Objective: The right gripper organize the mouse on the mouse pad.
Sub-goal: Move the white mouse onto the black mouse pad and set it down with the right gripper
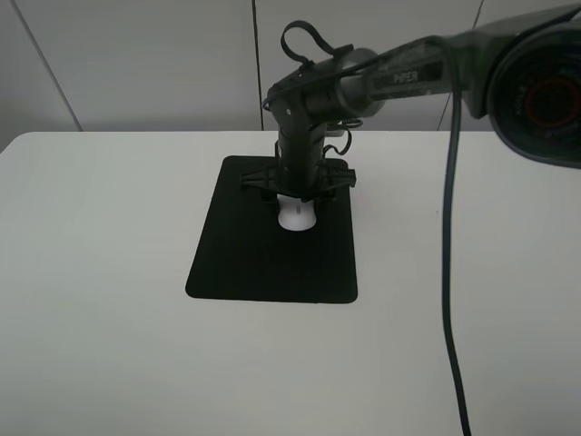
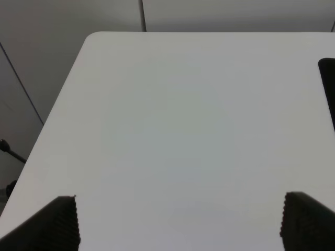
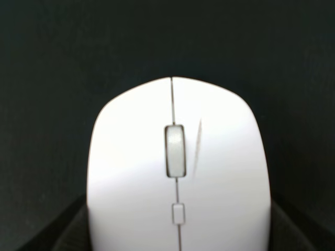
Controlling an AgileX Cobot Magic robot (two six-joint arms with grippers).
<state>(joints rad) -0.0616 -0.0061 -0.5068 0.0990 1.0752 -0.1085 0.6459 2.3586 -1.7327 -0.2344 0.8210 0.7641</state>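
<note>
The white mouse (image 1: 296, 218) lies on the black mouse pad (image 1: 263, 263), near its middle. My right gripper (image 1: 295, 205) reaches straight down onto the mouse from above. In the right wrist view the mouse (image 3: 178, 157) fills the frame on the pad (image 3: 52, 52), with a dark finger (image 3: 68, 227) against each of its sides, so the gripper is shut on it. My left gripper (image 2: 178, 225) is open and empty over bare table; it does not show in the exterior view.
The pad sits in the middle of a white table (image 1: 100, 318). A black cable (image 1: 449, 272) hangs down across the right side. The pad's edge (image 2: 330, 89) shows in the left wrist view.
</note>
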